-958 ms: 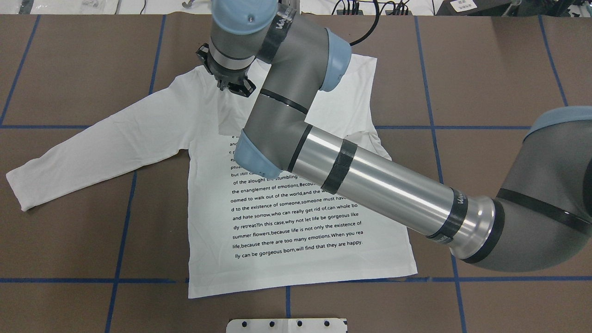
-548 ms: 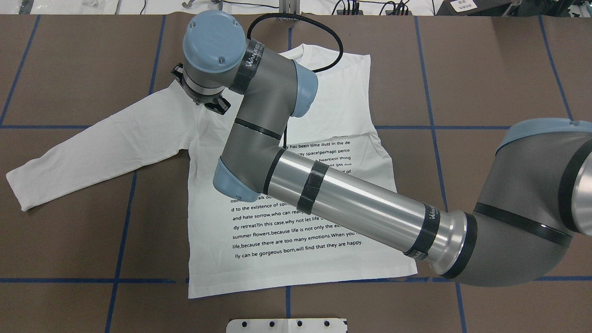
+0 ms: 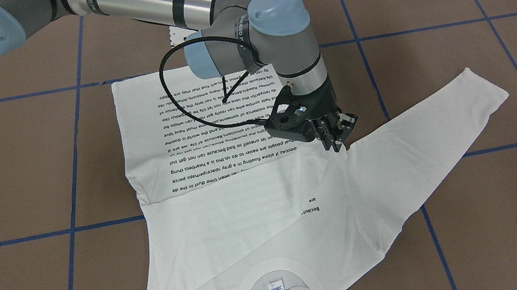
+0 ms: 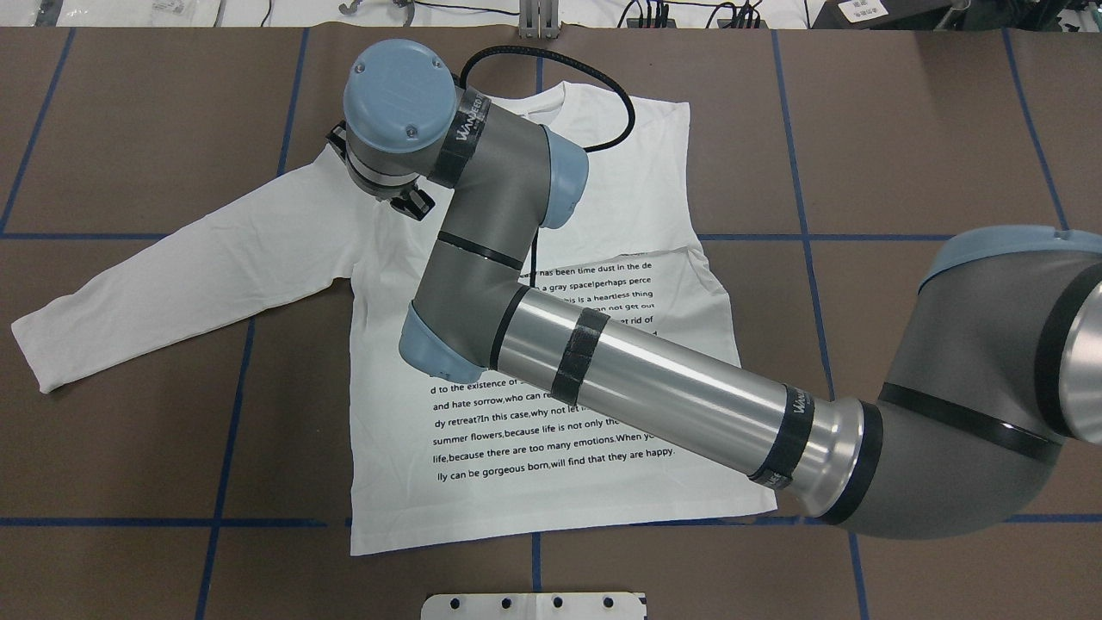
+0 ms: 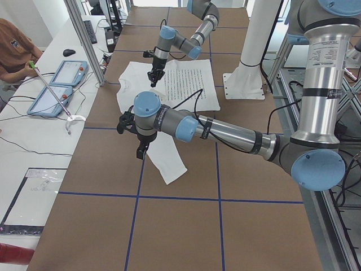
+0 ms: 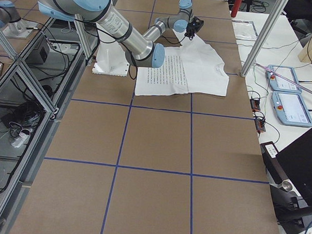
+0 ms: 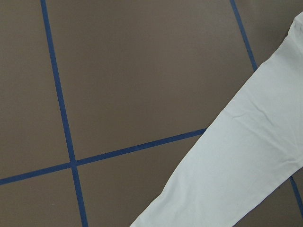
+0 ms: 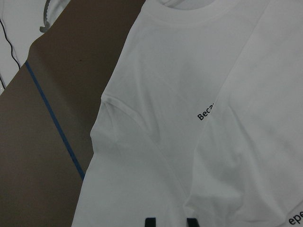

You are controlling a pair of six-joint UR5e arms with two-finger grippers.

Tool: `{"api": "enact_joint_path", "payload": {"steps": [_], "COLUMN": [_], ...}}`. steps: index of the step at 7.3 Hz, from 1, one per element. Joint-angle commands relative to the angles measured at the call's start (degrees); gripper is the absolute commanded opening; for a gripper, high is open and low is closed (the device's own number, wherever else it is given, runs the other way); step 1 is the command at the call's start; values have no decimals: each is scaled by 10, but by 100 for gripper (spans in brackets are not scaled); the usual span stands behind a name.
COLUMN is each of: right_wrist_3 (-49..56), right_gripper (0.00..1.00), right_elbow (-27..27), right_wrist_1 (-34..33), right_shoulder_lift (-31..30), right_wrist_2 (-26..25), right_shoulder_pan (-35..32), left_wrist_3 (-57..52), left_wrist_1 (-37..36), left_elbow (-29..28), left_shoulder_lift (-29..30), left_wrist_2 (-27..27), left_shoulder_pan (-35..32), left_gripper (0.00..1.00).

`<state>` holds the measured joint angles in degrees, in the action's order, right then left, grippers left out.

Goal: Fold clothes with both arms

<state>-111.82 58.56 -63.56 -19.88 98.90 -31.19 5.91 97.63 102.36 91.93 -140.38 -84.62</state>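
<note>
The white long-sleeved T-shirt (image 4: 387, 491) lies flat with its printed text (image 4: 551, 448) facing up. Its collar (image 3: 270, 270) and neck label (image 3: 275, 287) are on the far side from the robot. Its left sleeve is folded across the chest, and its right sleeve (image 4: 172, 293) lies stretched out. My right arm reaches across the shirt. Its right gripper (image 3: 338, 138) hangs just over the right shoulder and armpit, and its fingertips (image 8: 149, 220) are just starting to open, with the raised cloth still between them. My left gripper (image 5: 140, 151) hovers over the right sleeve's end (image 7: 236, 175); it is wide open.
The brown table (image 4: 904, 129) is marked with a blue tape grid. The white pedestal base (image 4: 534, 605) sits at the near edge behind the shirt's hem. A person (image 5: 14, 51) and two tablets (image 5: 62, 73) are at a side bench, beyond the table's far edge.
My right gripper moved down a little, staying at the right shoulder. The cloth it held raised one second ago is still raised at its fingertips.
</note>
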Motion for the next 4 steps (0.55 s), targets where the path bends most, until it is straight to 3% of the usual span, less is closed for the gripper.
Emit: {"api": "enact_joint_path", "payload": {"steps": [1, 3, 4], "right_wrist_3": [-11, -20, -18], "right_gripper": [98, 99, 99], "right_elbow": [-1, 22, 88], "right_wrist_1": [0, -2, -4], "right_shoulder_lift": [9, -6, -68], "right_wrist_2": [-13, -10, -6], "right_shoulder_pan": [10, -7, -22], "left_wrist_3": [0, 22, 58], "left_wrist_1": [5, 29, 67], "left_elbow": [-23, -66, -127], "left_shoulder_lift": [0, 1, 12], "left_wrist_2": [0, 3, 2], "left_shoulder_pan": [19, 52, 55], "left_gripper": [96, 99, 98]}}
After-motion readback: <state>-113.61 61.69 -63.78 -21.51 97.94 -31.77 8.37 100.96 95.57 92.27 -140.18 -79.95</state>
